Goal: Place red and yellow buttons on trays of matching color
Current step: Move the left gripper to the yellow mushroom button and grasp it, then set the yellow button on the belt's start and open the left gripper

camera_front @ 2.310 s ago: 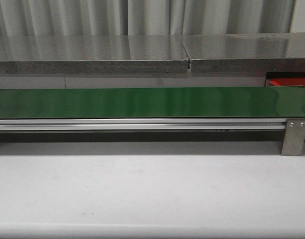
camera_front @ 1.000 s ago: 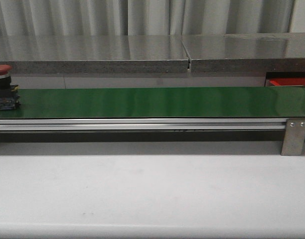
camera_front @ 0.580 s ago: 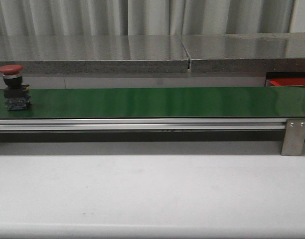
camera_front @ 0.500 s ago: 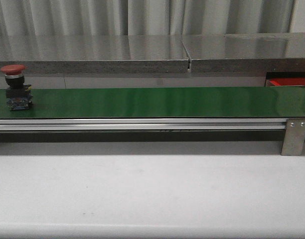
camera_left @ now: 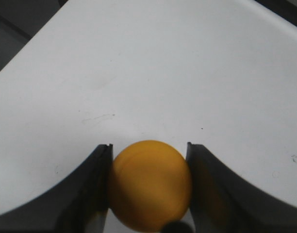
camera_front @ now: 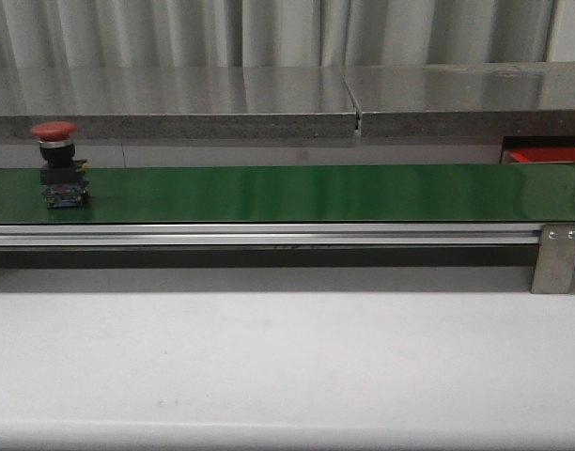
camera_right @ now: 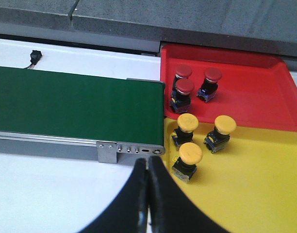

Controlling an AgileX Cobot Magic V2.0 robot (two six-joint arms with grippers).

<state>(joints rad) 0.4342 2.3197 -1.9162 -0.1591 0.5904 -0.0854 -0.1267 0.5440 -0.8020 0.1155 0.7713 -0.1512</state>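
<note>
A red button [camera_front: 60, 164] with a black body stands upright on the green belt [camera_front: 316, 193] near its left end. My left gripper [camera_left: 148, 145] is shut on a yellow button [camera_left: 149, 184], its round cap squeezed between both fingers above the white table. My right gripper [camera_right: 148, 162] is shut on nothing, hovering near the belt's end bracket. The red tray [camera_right: 255, 97] holds three red buttons [camera_right: 184, 87]. Beside it, the yellow tray [camera_right: 255, 194] holds three yellow buttons [camera_right: 191, 153]. Neither gripper shows in the front view.
The belt's metal rail and end bracket [camera_front: 557, 256] run along its near side. A grey stone ledge [camera_front: 269, 103] stands behind the belt. White table [camera_front: 287, 366] lies in front. A red sliver of tray [camera_front: 541, 156] shows at the belt's right end.
A red button came onto the belt at the left edge and has ridden rightward along it. Nothing else in the front view moved.
</note>
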